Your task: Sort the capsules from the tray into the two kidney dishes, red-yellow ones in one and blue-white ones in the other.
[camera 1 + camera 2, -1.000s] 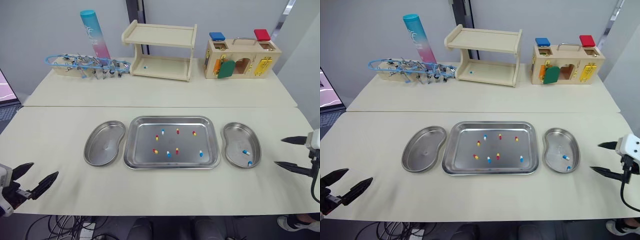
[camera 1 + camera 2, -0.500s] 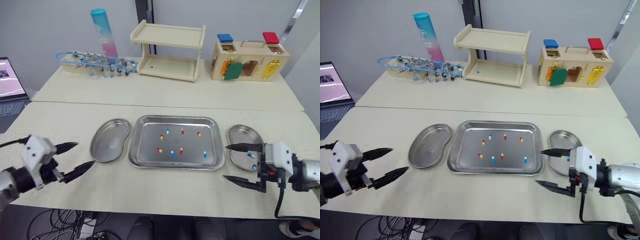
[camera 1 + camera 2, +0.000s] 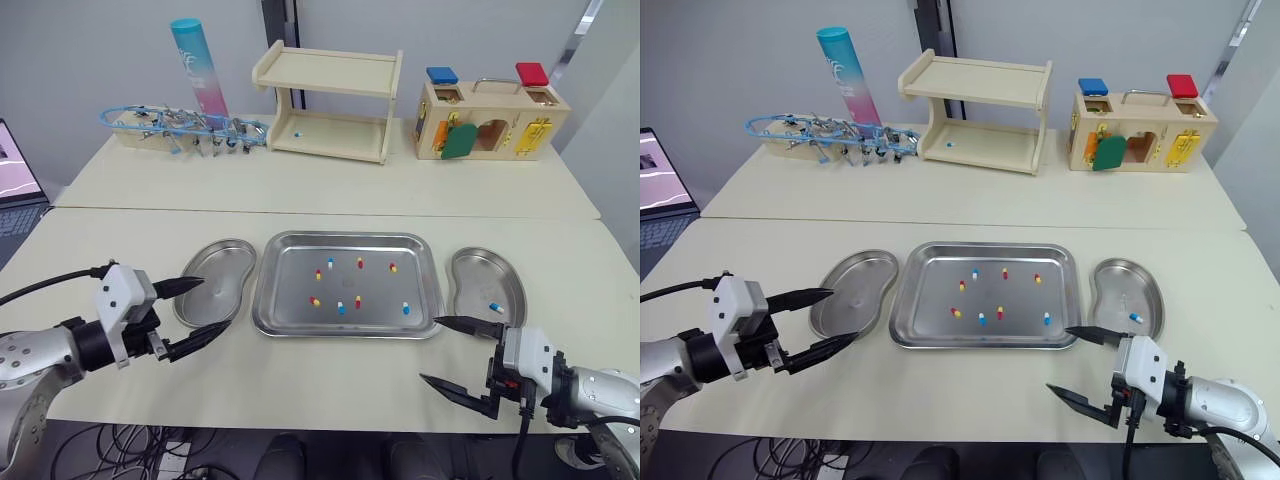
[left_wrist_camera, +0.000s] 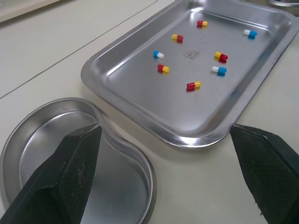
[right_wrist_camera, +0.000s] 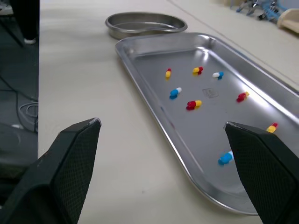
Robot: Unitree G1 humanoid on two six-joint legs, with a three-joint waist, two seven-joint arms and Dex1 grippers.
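The steel tray (image 3: 345, 238) lies mid-table and holds several capsules, red-yellow ones (image 3: 314, 301) and blue-white ones (image 3: 406, 308). The left kidney dish (image 3: 228, 265) is empty. In the right kidney dish (image 3: 478, 272) lies a blue-white capsule (image 3: 495, 308). My left gripper (image 3: 212, 304) is open over the near edge of the left dish, nothing between its fingers. My right gripper (image 3: 430, 349) is open just in front of the tray's near right corner, holding nothing. The left wrist view shows the tray (image 4: 135, 88) and left dish (image 4: 42, 140); the right wrist view shows the tray (image 5: 154, 60).
Along the back of the table stand a wooden shelf (image 3: 330, 105), a wooden latch box (image 3: 485, 120), a blue-pink tube (image 3: 192, 65) and a rack of metal tools (image 3: 180, 128). A laptop (image 3: 12, 180) sits at the far left.
Both grippers came in from the table's outer edges: the left one moved right to the left dish, the right one moved left to the tray's front corner. The camera shifted too.
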